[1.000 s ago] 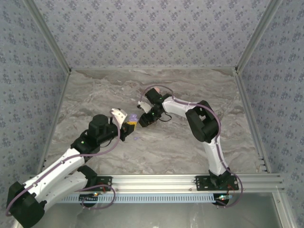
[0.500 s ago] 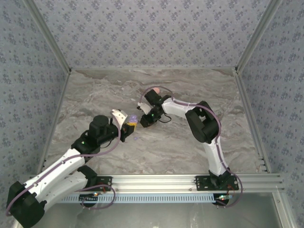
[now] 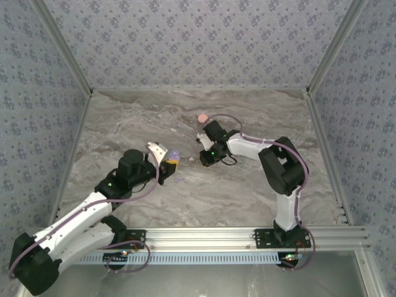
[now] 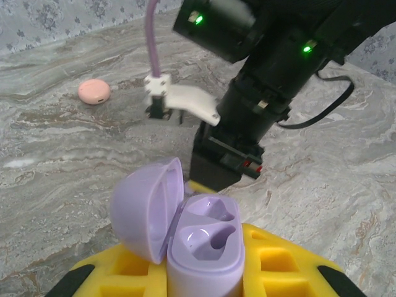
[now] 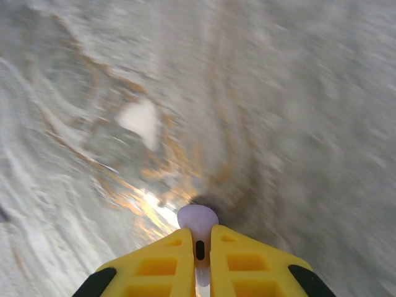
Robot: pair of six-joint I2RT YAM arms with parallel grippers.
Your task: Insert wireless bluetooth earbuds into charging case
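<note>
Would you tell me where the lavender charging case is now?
In the top view, the lavender charging case sits open in the left pincer, left of table centre, the right pincer close beside it.

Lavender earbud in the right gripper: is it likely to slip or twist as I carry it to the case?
The lavender earbud is probably light, being far smaller than the right gripper pinching it. Only its thin stem seems clamped, so it may pivot or slip. Its rounded head would likely roll if dropped.
</note>
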